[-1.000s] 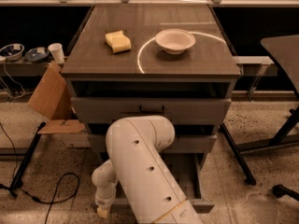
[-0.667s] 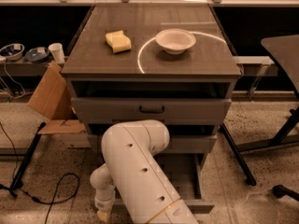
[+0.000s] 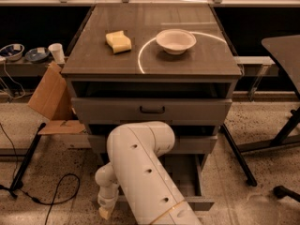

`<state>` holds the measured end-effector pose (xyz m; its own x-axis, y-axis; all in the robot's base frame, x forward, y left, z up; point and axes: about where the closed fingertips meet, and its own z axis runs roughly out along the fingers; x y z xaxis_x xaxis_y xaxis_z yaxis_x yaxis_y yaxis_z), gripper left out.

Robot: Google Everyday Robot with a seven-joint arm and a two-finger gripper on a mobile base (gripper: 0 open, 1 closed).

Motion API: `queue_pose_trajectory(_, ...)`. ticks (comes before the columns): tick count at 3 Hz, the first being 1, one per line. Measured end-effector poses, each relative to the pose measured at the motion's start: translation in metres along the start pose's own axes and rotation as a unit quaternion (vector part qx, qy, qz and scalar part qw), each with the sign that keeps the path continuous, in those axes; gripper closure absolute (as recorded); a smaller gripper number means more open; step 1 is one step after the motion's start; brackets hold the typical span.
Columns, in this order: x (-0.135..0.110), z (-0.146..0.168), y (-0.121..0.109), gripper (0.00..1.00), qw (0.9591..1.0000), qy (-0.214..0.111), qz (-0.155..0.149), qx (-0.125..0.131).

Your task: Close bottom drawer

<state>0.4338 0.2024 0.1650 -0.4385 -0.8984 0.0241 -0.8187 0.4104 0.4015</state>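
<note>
The bottom drawer (image 3: 199, 202) is the lowest one in the grey cabinet. It sticks far out toward the camera, and its inside can be seen from above. Its flat front is at the very bottom of the picture. Only the right part of that front shows, because the big white arm (image 3: 140, 172) is in the way.

The arm bends down over the open drawer. The end effector (image 3: 104, 213) hangs low near the floor, by the left end of the drawer front. It is closed, but I cannot tell if it holds anything. I think it is down there so that it can get in front of the drawer and push it back in. It may be touching the front, but that spot is hidden.

The middle drawer (image 3: 199, 144) and the top drawer (image 3: 152, 109) are above it, and they stick out only a little. A white bowl (image 3: 176, 40) and a yellow sponge (image 3: 118, 41) sit on the surface (image 3: 201, 62) of the cabinet. They are up high, well away from the arm, so a push down low should not bump them.

The job is not done yet, since the drawer is wide open.
</note>
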Motion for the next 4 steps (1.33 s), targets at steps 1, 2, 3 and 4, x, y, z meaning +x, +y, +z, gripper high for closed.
queue_pose_trajectory(1,-0.003,-0.001,-0.003,1.0,0.9999,-0.01,0.012,0.0)
queue_pose_trajectory(2,-0.013,-0.004,-0.013,1.0,0.9981,-0.042,0.046,0.0)
queue_pose_trajectory(3,-0.029,-0.008,-0.028,1.0,0.9905,-0.095,0.099,-0.007)
queue_pose_trajectory(4,-0.049,-0.017,-0.048,1.0,0.9757,-0.149,0.159,-0.021)
